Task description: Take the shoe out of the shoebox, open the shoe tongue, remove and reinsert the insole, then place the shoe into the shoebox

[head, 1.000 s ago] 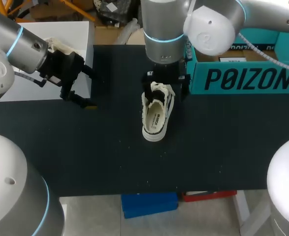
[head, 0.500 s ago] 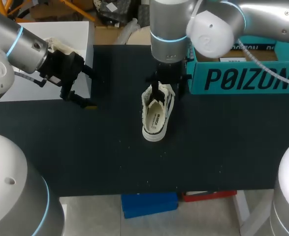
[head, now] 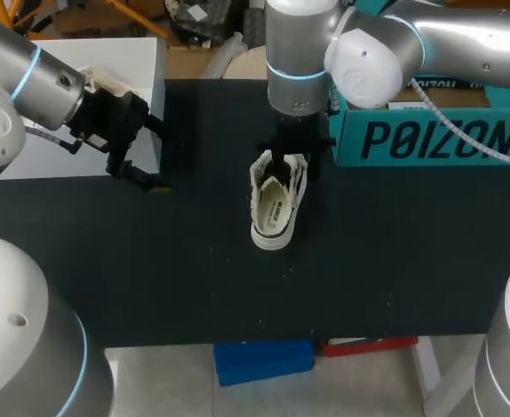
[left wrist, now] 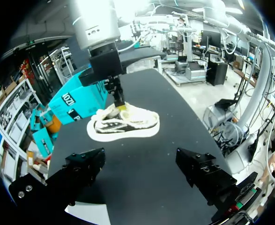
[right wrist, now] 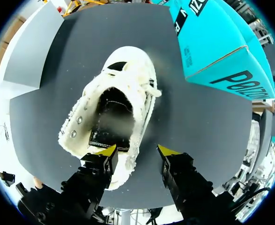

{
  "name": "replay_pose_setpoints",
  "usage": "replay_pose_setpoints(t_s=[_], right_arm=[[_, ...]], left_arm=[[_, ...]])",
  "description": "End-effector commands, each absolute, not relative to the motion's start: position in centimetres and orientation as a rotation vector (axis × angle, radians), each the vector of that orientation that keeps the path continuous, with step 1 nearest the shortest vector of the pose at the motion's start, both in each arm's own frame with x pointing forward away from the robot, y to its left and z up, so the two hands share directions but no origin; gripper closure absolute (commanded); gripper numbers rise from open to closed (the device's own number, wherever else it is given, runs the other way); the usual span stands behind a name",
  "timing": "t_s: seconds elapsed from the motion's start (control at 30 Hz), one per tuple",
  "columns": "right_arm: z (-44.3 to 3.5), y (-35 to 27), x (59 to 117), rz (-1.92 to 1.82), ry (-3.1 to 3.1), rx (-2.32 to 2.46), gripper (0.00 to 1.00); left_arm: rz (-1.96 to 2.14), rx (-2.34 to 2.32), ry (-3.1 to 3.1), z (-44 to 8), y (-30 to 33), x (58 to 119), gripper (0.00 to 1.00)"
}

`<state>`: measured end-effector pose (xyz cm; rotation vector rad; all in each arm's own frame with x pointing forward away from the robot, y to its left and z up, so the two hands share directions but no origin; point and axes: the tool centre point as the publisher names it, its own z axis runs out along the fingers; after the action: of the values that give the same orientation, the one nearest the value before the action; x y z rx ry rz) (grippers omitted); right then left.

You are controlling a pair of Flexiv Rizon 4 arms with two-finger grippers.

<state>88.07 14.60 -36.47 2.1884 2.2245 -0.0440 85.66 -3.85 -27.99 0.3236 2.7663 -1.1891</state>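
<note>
The right hand [right wrist: 137, 152] hangs low over the front end of the shoe [right wrist: 114, 108], fingers moderately apart and gripping nothing. One yellow tip sits at the shoe's mouth, inside the side wall, and the other over bare table [right wrist: 203, 126] just beside it. The shoe is out of the shoebox [right wrist: 212, 47], sole down, its heel ahead of this hand and its mouth open, with the dark lining [right wrist: 110, 126] showing inside.

The step in hand looks to be gripping the shoe so the tongue can be opened (I cannot pick the tongue out under the fingers). To do it well, the inner finger should slip into the mouth and the outer one come down outside the side wall. The pinch should take the side wall, not the tongue, to hold the shoe. The shoe is light and unpinned, so it may slide or lift.

The shoebox stands just beside this hand on its outer-finger side, close enough to limit sideways moves. The left hand [left wrist: 142, 176] is wide and empty, well apart, with the shoe side-on ahead of it; it could steady the heel.
</note>
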Motion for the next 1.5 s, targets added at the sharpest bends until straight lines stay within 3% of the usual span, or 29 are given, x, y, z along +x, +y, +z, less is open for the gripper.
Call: replay_pose_setpoints(t_s=[0.03, 0.73, 0.77, 0.83, 0.97, 1.17, 1.5], right_arm=[[-37.5, 14.7, 88.6, -0.057, 2.228, 2.194, 0.51], [-41.4, 14.9, 88.5, -0.070, 2.145, 2.210, 0.59], [-41.5, 14.9, 88.5, -0.064, 2.132, 2.212, 0.64], [-41.6, 14.9, 88.4, -0.051, 2.117, 2.228, 0.97], [-41.5, 14.9, 88.1, -0.063, 2.130, 2.233, 1.00], [-38.4, 14.2, 87.9, -0.035, 2.122, 2.253, 1.00], [-26.8, 12.6, 88.4, 0.049, 2.323, 1.917, 1.00]], left_arm=[[-1.186, 0.323, 2.767, -28.1, -3.9, 85.6, 0.00], [-1.186, 0.323, 2.767, -28.1, -3.9, 85.6, 0.00], [-1.186, 0.323, 2.767, -28.1, -3.9, 85.6, 0.00], [-1.186, 0.323, 2.767, -28.1, -3.9, 85.6, 0.00], [-1.186, 0.323, 2.767, -28.1, -3.9, 85.6, 0.00], [-1.186, 0.323, 2.767, -28.1, -3.9, 85.6, 0.00], [-1.186, 0.323, 2.767, -28.1, -3.9, 85.6, 0.00]])
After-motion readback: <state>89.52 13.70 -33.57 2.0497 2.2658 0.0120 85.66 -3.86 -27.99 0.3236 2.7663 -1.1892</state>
